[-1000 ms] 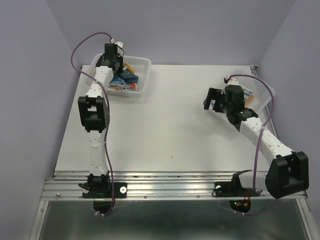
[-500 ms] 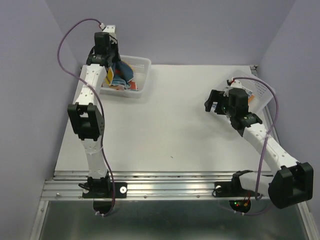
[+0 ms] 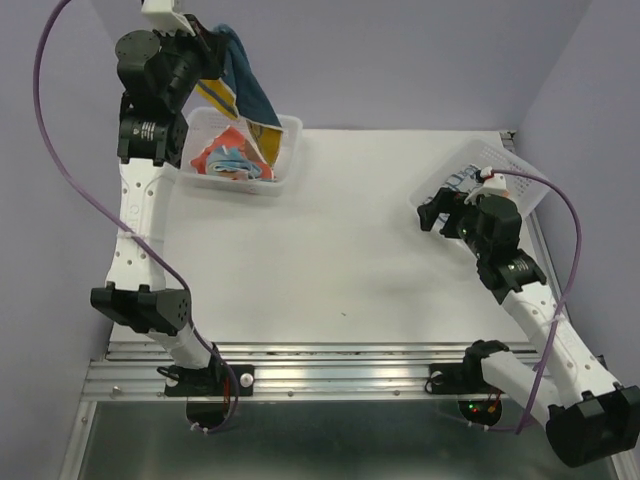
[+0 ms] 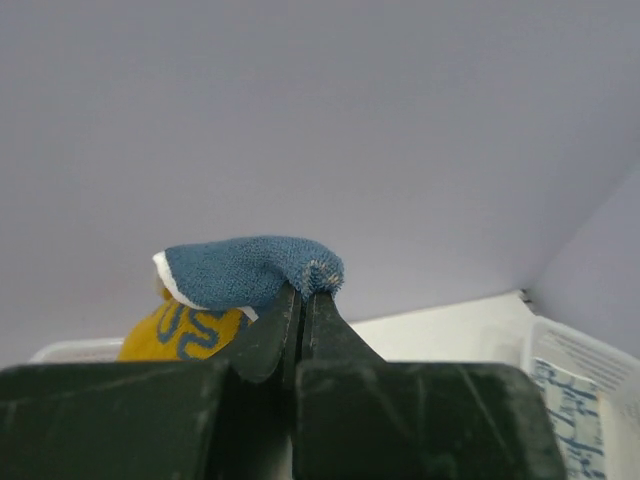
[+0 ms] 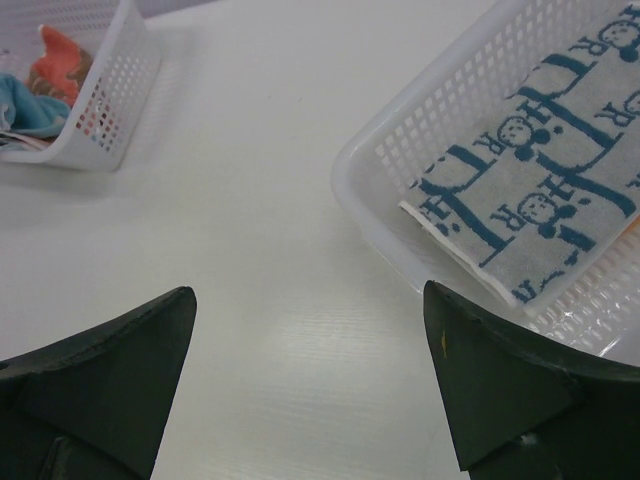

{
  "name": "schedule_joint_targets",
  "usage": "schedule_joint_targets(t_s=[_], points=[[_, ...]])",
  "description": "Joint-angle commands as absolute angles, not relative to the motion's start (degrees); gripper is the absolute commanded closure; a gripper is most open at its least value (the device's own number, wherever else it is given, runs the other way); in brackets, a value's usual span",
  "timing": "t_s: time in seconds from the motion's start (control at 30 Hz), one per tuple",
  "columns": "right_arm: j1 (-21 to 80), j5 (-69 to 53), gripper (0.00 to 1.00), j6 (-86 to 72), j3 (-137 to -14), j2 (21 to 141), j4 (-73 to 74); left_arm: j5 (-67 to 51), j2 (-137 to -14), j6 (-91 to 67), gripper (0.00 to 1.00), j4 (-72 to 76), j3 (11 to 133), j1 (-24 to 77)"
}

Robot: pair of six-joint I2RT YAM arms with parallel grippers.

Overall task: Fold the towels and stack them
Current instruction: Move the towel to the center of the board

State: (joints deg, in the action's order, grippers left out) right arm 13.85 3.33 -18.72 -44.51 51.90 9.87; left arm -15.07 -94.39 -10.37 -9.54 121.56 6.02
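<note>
Left arm (image 3: 135,200) has risen to the upper left of the top view, left gripper (image 3: 208,42) clamped tight on a corner of the navy towel (image 3: 247,92), now hanging above the left basket (image 3: 291,140) holding the remaining towels (image 3: 228,160). Right gripper (image 3: 435,212) stands wide and empty beside the right basket (image 3: 525,185). Extraction judged complete; spreading flat is next.

White flat counter (image 3: 340,250) before me. Directly on it: white plastic lattice basket (image 3: 287,150) at far left corner, second white plastic lattice basket (image 3: 462,160) by right edge, well apart from first.
</note>
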Motion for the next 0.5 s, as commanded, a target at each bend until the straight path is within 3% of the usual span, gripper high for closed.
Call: schedule_joint_targets(t_s=[0.0, 0.13, 0.4, 0.47], points=[[13.8, 1.1, 0.00, -20.3, -42.7, 48.7, 9.7, -16.8, -86.7, -12.7, 1.00, -4.5, 117.6, 12.6], [13.7, 0.5, 0.00, -21.4, -41.9, 46.0, 11.5, -12.9, -82.6, -11.6, 1.00, -3.3, 112.6, 21.9], [13.8, 1.9, 0.00, -21.9, -41.0, 38.3, 15.6, -21.1, -81.5, -15.4, 1.00, -0.4, 105.6, 33.3], [13.8, 2.6, 0.00, -21.8, -41.0, 37.3, 16.3, -24.3, -78.3, -16.1, 1.00, 4.0, 97.2, 34.5]])
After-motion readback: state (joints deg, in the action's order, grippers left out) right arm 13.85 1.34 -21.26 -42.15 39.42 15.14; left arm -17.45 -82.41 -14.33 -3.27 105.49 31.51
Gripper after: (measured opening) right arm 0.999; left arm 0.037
